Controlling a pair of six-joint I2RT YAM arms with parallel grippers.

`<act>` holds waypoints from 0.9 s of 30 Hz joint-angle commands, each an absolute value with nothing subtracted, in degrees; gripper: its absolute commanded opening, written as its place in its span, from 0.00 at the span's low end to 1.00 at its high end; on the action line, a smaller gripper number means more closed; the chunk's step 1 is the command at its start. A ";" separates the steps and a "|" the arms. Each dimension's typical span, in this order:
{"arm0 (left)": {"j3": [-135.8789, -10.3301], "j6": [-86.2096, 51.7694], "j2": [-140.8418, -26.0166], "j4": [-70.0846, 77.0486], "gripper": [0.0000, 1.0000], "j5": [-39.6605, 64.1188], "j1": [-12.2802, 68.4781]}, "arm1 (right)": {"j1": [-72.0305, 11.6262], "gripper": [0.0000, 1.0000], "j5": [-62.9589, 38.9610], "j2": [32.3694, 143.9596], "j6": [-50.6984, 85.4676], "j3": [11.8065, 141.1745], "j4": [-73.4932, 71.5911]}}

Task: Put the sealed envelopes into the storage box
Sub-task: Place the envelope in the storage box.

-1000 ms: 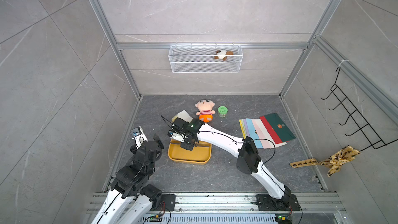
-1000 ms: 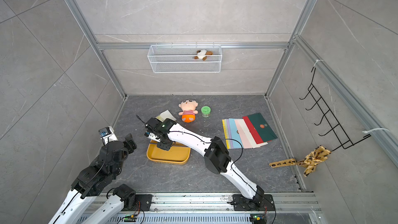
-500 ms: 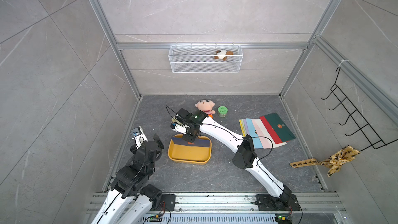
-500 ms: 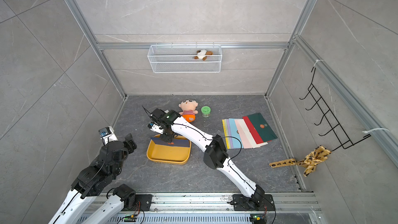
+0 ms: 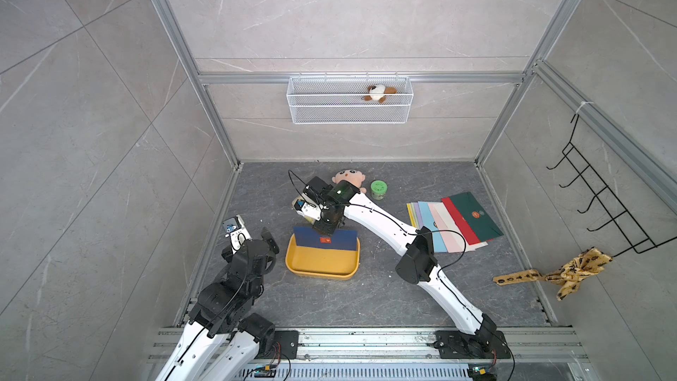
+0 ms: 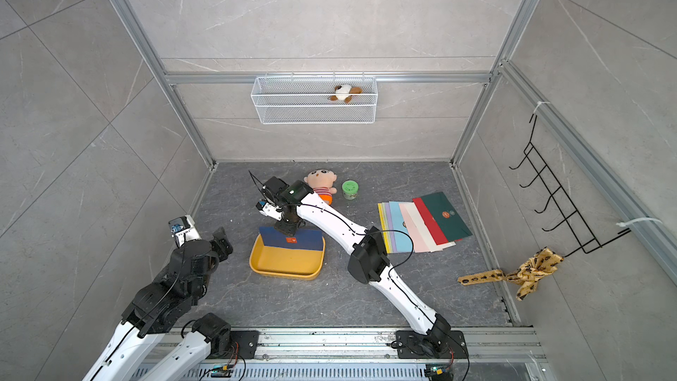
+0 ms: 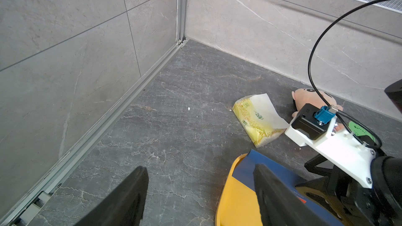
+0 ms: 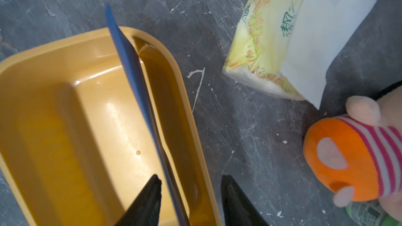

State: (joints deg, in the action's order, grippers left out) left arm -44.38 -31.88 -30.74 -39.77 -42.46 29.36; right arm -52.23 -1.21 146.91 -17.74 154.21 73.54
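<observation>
Near the middle of a top view, the navy envelope (image 5: 326,240) stands on edge in the box (image 5: 322,263). Your right end effector (image 8: 189,181) is open around it. Lift straight up so it tips flat inside.

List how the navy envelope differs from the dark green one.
Pose: the navy envelope stands tilted on edge; the green envelope lies flat. Place: the navy envelope sits in the storage box; the green envelope tops the fanned stack on the floor. Both are rectangular with a small central seal.
</observation>
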 commanded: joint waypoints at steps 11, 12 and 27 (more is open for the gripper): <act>-44.46 -31.21 -31.62 -38.13 0.81 -42.73 29.25 | -51.77 0.49 -4.28 147.37 -16.39 157.28 75.23; -44.40 -31.23 -31.73 -38.14 0.81 -42.66 29.26 | -51.70 0.50 -4.29 145.85 -15.82 157.48 75.23; -47.37 -30.16 -48.78 -26.72 0.68 -14.85 29.47 | -37.22 0.55 2.11 112.75 8.76 120.08 51.61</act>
